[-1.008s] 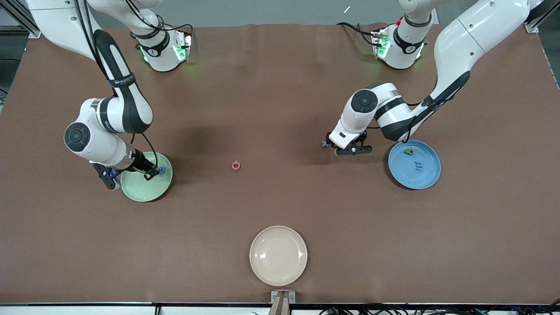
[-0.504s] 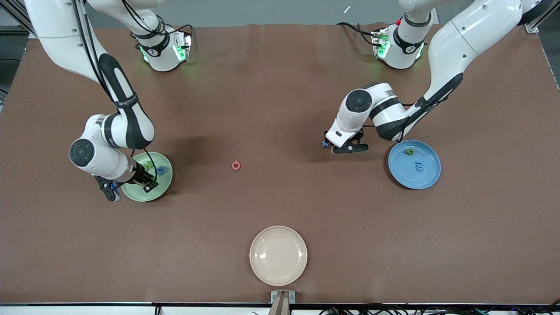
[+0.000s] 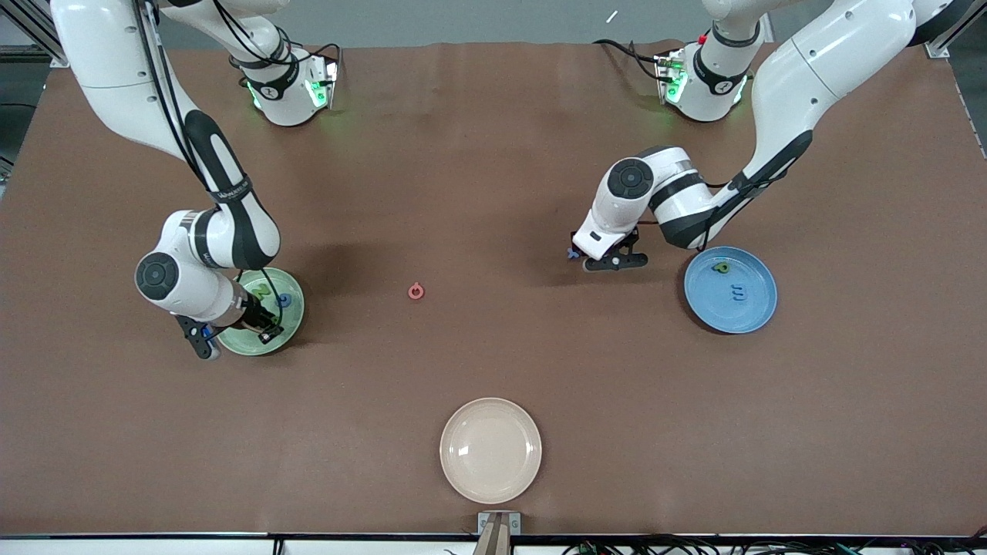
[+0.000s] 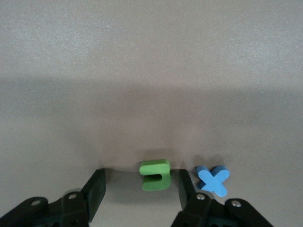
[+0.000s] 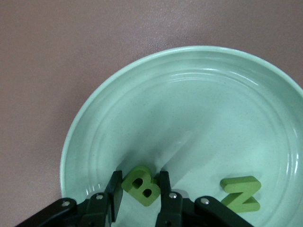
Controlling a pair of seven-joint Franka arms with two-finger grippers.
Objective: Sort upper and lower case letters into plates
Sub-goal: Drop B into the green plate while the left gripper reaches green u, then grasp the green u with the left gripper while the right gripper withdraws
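Front view, near to far: cream plate [image 3: 490, 451] sits at 6 o'clock on the worktop [image 3: 493, 154], nearest the cam.

Next back, toward the right arm's end: mint plate [image 3: 289, 322]. Green N [image 3: 264, 292] lies flat at approx 12 o'clock in it, blue G [image 3: 284, 301] at approx 2 o'clock. Right jaws are over the plate's 6 o'clock part, just inside the rim. Right wrist view shows them clenched on green B [image 5: 140, 185], one finger each side. The B is tilted and low over the plate; can't tell if it touches the glaze. The N is beside it in the plate, apart from the jaws.

Pink Q [image 3: 416, 291] lies alone on bare worktop at approx 3 o'clock from the mint plate, well apart from it.

Toward the left arm's end, approx level w/ the Q: blue plate [image 3: 754, 312]. Blue m [image 3: 738, 292] is near its centre, green p-like letter [image 3: 722, 267] at approx 11 o'clock in it.

Farther back, at approx 10 o'clock from the blue plate, left jaws are low over bare worktop. Left wrist view shows them released and standing apart, straddling green u [image 4: 155, 175], which lies flat between them. The u is close to one finger, w/ a clear gap to the other. Blue x [image 4: 213, 178] lies on the worktop just outside the nearer finger.
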